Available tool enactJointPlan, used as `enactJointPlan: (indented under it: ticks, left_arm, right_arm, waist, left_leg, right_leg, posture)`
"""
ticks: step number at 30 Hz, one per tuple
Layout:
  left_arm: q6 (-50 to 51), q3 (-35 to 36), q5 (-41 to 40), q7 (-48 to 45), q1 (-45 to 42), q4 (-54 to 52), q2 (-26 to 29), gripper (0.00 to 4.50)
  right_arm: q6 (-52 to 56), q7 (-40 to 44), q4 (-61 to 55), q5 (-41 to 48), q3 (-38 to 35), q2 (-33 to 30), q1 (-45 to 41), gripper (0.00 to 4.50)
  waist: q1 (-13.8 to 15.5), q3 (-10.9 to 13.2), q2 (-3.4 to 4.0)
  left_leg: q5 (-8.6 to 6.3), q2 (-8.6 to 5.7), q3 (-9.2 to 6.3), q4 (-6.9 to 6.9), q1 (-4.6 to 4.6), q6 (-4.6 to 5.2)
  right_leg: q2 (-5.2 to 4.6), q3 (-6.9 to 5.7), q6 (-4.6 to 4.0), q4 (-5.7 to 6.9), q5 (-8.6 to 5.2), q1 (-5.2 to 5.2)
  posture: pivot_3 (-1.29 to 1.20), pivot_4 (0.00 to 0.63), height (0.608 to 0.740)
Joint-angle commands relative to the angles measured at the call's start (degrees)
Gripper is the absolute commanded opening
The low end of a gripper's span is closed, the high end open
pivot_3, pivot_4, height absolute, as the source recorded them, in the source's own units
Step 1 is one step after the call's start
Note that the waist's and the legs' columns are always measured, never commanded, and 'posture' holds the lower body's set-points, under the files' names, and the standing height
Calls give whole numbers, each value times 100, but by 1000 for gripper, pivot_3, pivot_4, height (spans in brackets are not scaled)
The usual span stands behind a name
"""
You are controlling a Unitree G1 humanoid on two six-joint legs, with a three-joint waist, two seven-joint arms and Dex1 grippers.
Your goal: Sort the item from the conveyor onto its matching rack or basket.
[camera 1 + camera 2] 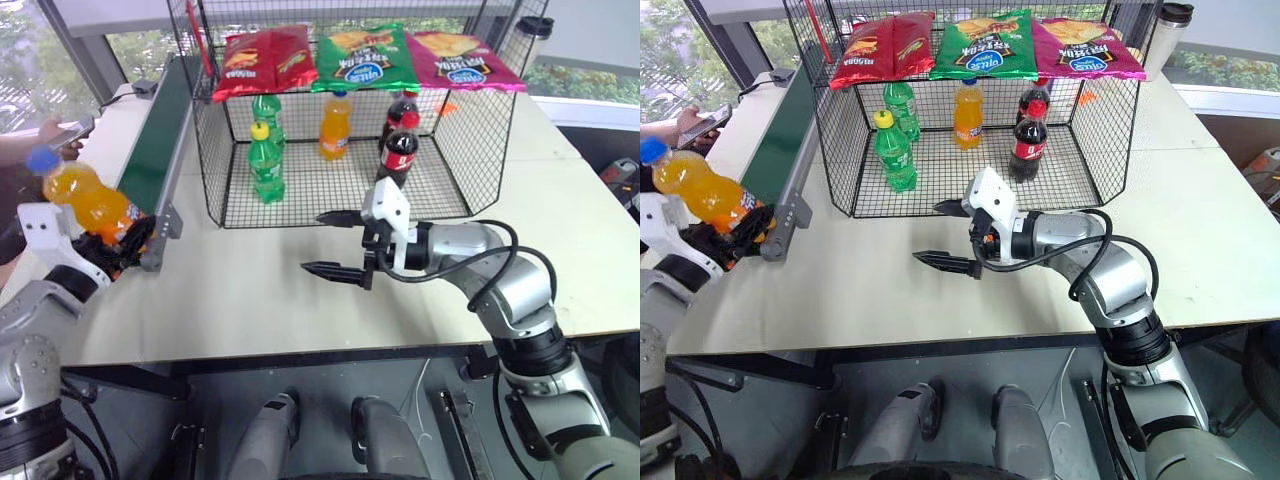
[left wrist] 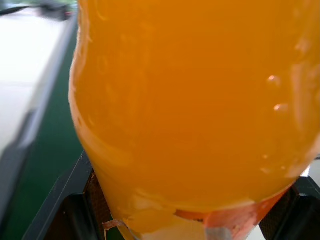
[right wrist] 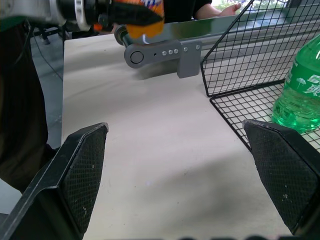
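Your left gripper point(image 1: 128, 243) is clamped on the lower end of the orange soda bottle point(image 1: 85, 196). The bottle is lifted clear and tilted, its blue cap pointing up and away to the left, and it sits just off the near end of the green conveyor belt point(image 1: 160, 140). In the left wrist view the orange body presses close between the two black fingers.

Your right gripper point(image 1: 338, 243) hangs over the bare table point(image 1: 250, 300) in front of the black wire basket point(image 1: 215, 170), pointing toward the left arm. Its fingers are spread wide and hold nothing.

Inside the basket stand two green soda bottles point(image 1: 265, 160), another orange soda bottle point(image 1: 335, 125) near the middle, and two dark cola bottles point(image 1: 400, 145). Three snack bags point(image 1: 362, 55) lie on top. At the far left a person's hand holds a phone point(image 1: 72, 130).

You appear to be at the carry step: the bottle is picked, not yet placed. The next move likely calls for bringing it across to the basket's open front, or handing it to the waiting right gripper, then standing it beside the matching orange bottle without toppling the green ones.
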Motion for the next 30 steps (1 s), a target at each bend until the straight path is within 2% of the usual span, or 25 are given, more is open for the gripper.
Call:
enactJointPlan:
  ticks: [1, 5, 9, 12, 18, 30]
  left_arm:
    - [161, -381, -451, -487, -461, -434, 204, 2986]
    - [73, -1888, -122, -1163, -1070, -381, -23, 2986]
    - [-121, -2932, 199, -1834, -1368, -293, -136, 2986]
    - [-362, -3425, 483, -2234, -1500, -158, -161, 2986]
    - [-684, -3909, 822, -2708, -1733, 97, -371, 2986]
    - [-937, -4255, 1215, -2927, -1753, 280, -831, 2986]
  right_arm:
    - [33, -26, -200, 182, -158, 22, -111, 4500]
    - [106, -59, -146, 288, -217, 64, -217, 4500]
    - [172, -104, -85, 360, -304, 27, -311, 4500]
    - [228, -149, -94, 393, -362, -8, -341, 4500]
    - [284, -226, -176, 408, -418, -58, -311, 4500]
    - [291, -310, -194, 473, -409, -6, -414, 4500]
  waist:
    - [11, 0, 0]
    - [14, 0, 0]
    - [-38, 1, 0]
    - [-50, 2, 1]
    - [-11, 2, 1]
    - [-13, 2, 1]
  left_leg:
    - [0, -2, 0, 0, 0, 0]
    - [0, -7, 4, 1, 2, 1]
    - [0, -6, 9, 0, 1, 3]
    - [-1, 1, 13, -9, 2, 6]
    - [-1, 1, 12, -3, 2, 6]
    - [-1, -3, 11, -1, 2, 9]
  right_leg:
    - [0, -1, -2, 0, 1, 0]
    - [-2, -3, -1, -5, 2, 8]
    - [-1, -1, 0, -10, 3, 6]
    - [3, 2, 0, -7, 2, -3]
    - [2, 2, -1, 0, 2, -2]
    - [-1, 1, 3, -5, 1, 3]
  posture:
    - [0, 150, 739]
    - [0, 150, 739]
    - [0, 150, 739]
    - [0, 150, 739]
    - [0, 150, 739]
    - [0, 150, 739]
